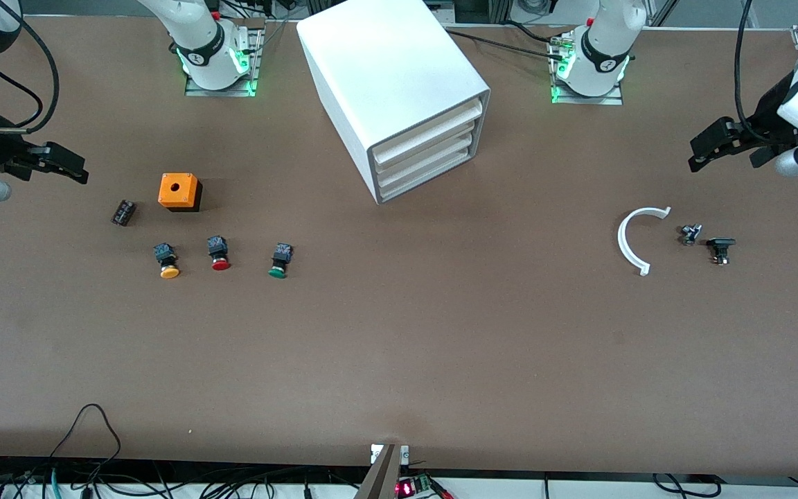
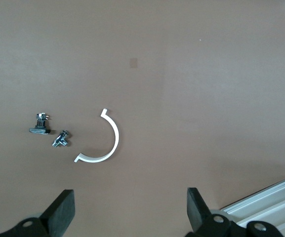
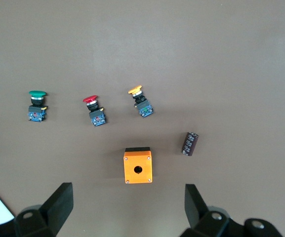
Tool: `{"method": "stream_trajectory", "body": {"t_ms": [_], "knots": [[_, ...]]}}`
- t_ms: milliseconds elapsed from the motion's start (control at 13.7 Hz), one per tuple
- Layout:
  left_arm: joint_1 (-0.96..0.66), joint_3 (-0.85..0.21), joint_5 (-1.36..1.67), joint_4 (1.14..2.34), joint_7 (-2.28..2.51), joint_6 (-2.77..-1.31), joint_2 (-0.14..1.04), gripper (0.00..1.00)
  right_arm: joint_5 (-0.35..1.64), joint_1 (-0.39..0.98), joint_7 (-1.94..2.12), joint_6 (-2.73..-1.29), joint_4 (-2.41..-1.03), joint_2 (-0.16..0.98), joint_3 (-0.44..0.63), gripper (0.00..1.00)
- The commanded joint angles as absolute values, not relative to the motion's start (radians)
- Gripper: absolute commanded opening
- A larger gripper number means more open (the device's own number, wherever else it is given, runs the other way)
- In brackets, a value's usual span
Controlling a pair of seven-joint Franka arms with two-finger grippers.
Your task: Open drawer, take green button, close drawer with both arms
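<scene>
The white cabinet (image 1: 392,90) stands at the table's middle, near the robots' bases. Its three drawers (image 1: 427,156) are all shut. The green-capped button (image 1: 278,260) lies on the table toward the right arm's end, outside the cabinet; it also shows in the right wrist view (image 3: 37,104). My right gripper (image 1: 73,166) is open and empty, above the table near the orange box; its jaws stand wide apart in its wrist view (image 3: 129,210). My left gripper (image 1: 724,156) is open and empty at the left arm's end of the table (image 2: 131,212).
A red-capped button (image 1: 219,253) and a yellow-capped button (image 1: 167,261) lie beside the green one. An orange box (image 1: 179,191) and a small black part (image 1: 123,212) lie farther from the camera. A white curved strip (image 1: 631,239) and two small metal parts (image 1: 707,239) lie below the left gripper.
</scene>
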State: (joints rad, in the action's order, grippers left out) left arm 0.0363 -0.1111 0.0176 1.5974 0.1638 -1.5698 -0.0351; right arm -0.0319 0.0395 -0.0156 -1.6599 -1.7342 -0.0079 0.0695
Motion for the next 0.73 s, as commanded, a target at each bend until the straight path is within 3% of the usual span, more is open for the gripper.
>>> {"method": "stream_trajectory", "body": {"t_ms": [0,659], "knots": [[0.028,-0.112,-0.009,1.575,0.137,-1.557,-0.031,1.00,-0.020,0.037,-0.017,-1.664,-1.755,-0.031,0.067,1.00],[-0.020,-0.110,-0.009,1.568,0.135,-1.563,0.011,1.00,-0.017,0.037,-0.017,-1.672,-1.755,-0.031,0.064,1.00]]}}
